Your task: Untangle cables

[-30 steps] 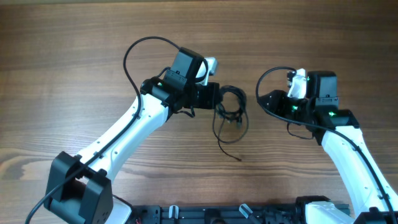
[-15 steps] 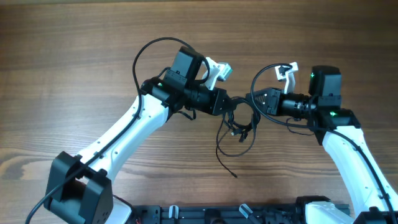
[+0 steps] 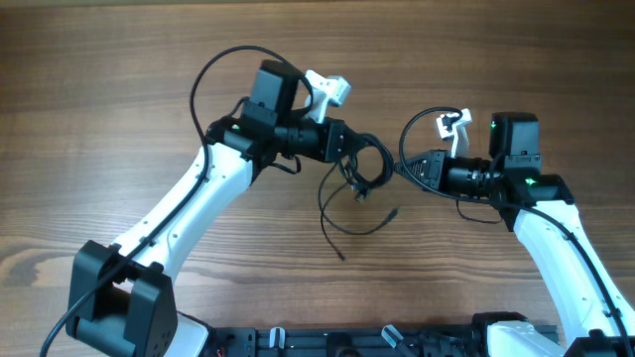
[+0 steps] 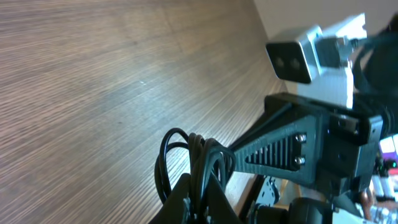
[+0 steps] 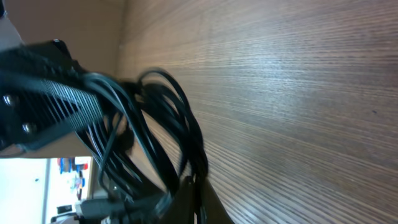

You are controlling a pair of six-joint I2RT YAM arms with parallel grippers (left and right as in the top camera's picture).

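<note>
The cables (image 3: 357, 183) are a bunch of thin black loops hanging between my two grippers, lifted off the wooden table (image 3: 119, 99). One loose tail trails down to a plug end (image 3: 395, 211). My left gripper (image 3: 352, 151) is shut on the bunch's left side; in the left wrist view its fingers (image 4: 180, 202) pinch several strands of the cables (image 4: 198, 155). My right gripper (image 3: 399, 169) is shut on the right side, and in the right wrist view a strand of the cables (image 5: 180, 112) runs down between its fingers (image 5: 214, 205).
Each arm's own thicker black cable arches over it, the left one (image 3: 213, 64) and the right one (image 3: 422, 119). The arm bases (image 3: 119, 307) stand at the front edge. Bare wood lies behind and to both sides.
My right gripper has swung in to the bunch and shut on it. The left arm has risen a little with the bunch, and the loose tail has swung left.
</note>
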